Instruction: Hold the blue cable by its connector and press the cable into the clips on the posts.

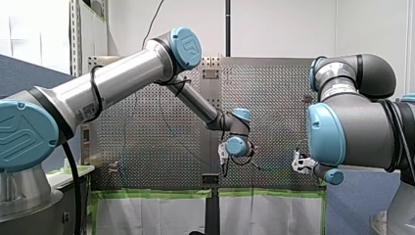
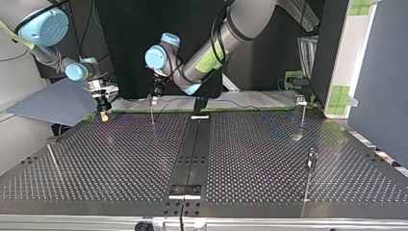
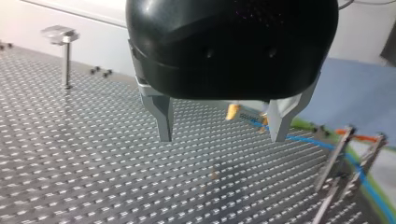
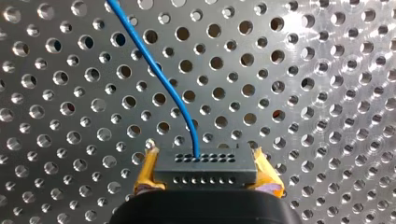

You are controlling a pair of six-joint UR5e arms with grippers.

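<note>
The table [image 4: 327, 70] gleams as bare perforated metal, satin and smooth. My left gripper [image 3: 222, 137] shows a glossy black plastic shell and dull grey metal fingers [image 3: 161, 116]. A slim post [image 3: 66, 60] looks like brushed metal. The blue cable [image 4: 159, 77] wears a smooth, slightly shiny sheath. Its connector [image 4: 205, 168] is matt black plastic, and the yellow pads [image 4: 147, 172] touching it look matt too.

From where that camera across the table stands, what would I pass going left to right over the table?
A thin post → my right gripper, shut on the cable's connector → an upright post → the black strip down the table's middle → a far post with a clip on top.
</note>
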